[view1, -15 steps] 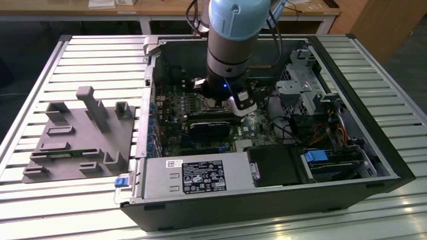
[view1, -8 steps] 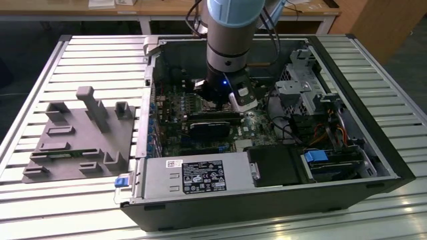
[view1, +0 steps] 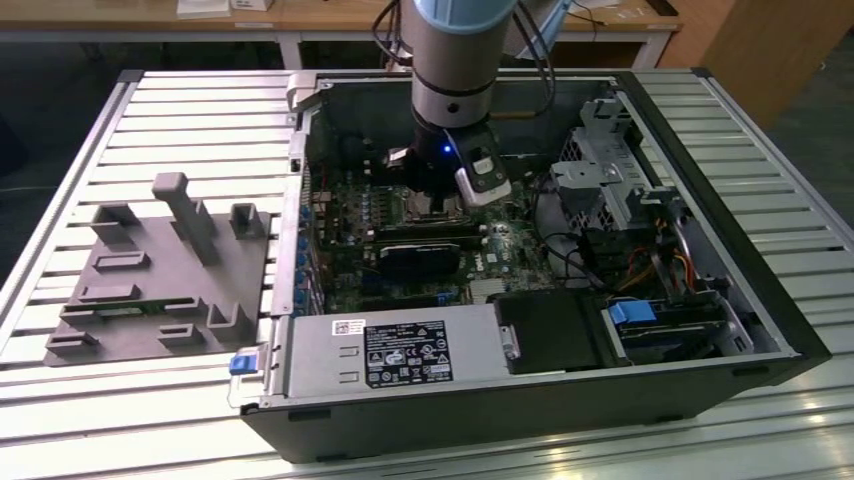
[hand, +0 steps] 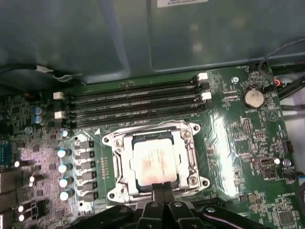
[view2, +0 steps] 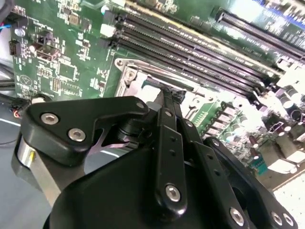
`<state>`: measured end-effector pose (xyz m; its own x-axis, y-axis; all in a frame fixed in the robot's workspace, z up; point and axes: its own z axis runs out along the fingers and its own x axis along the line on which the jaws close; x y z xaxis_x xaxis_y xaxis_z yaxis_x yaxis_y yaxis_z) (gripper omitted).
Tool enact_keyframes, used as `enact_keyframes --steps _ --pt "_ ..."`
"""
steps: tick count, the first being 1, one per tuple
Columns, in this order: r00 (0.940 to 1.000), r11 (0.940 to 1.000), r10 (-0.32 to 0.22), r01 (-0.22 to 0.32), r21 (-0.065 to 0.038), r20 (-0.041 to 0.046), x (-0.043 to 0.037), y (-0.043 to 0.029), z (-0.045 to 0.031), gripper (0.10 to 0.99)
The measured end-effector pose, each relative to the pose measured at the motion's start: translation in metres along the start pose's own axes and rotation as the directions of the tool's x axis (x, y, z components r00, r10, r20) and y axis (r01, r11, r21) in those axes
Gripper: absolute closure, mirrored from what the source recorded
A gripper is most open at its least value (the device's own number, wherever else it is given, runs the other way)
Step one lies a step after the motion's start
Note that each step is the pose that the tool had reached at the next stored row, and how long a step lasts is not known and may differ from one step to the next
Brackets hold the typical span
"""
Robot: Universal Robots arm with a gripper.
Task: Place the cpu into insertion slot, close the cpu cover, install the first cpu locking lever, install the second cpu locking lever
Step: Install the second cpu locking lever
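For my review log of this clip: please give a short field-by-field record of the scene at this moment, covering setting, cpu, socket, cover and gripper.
setting: open black computer case on a slatted metal table
cpu: small flat square silver-beige chip, seated in the socket
insertion slot: square socket with silvery metal rim on the green motherboard
cpu cover: thin silvery frame lying flat around the chip
gripper: black fingers together at the socket's edge, holding nothing visible
nearby: long black memory slots beside the socket
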<state>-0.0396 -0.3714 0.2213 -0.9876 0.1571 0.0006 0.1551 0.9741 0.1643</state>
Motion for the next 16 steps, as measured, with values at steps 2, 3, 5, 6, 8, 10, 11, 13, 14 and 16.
enact_keyframes --steps 2,3,5,6,8,10,11,13,14,16 --pt "1.0000 0.9999 0.000 0.000 0.013 0.0020 -0.0009 0.0039 0.0006 0.984" --pt "1.0000 0.9998 -0.001 0.000 0.019 0.0028 -0.0009 0.0060 0.0009 0.984" --pt "1.0000 0.9996 -0.001 0.001 0.027 0.0042 -0.0002 0.0110 0.0018 0.984" --pt "1.0000 0.9995 -0.001 0.001 0.030 0.0047 0.0002 0.0137 0.0023 0.984" --pt "1.0000 0.9993 -0.001 0.001 0.037 0.0058 0.0012 0.0194 0.0032 0.984" --pt "1.0000 0.9992 -0.001 0.001 0.041 0.0064 0.0017 0.0228 0.0038 0.984" --pt "1.0000 0.9991 -0.001 0.001 0.043 0.0067 0.0018 0.0233 0.0039 0.984" --pt "1.0000 0.9990 -0.004 0.003 0.044 0.0075 0.0024 0.0234 0.0039 0.984" --pt "0.9999 0.9990 -0.005 0.005 0.044 0.0096 0.0030 0.0233 0.0038 0.984" --pt "0.9998 0.9991 -0.009 0.008 0.042 0.0191 0.0046 0.0231 0.0038 0.984"
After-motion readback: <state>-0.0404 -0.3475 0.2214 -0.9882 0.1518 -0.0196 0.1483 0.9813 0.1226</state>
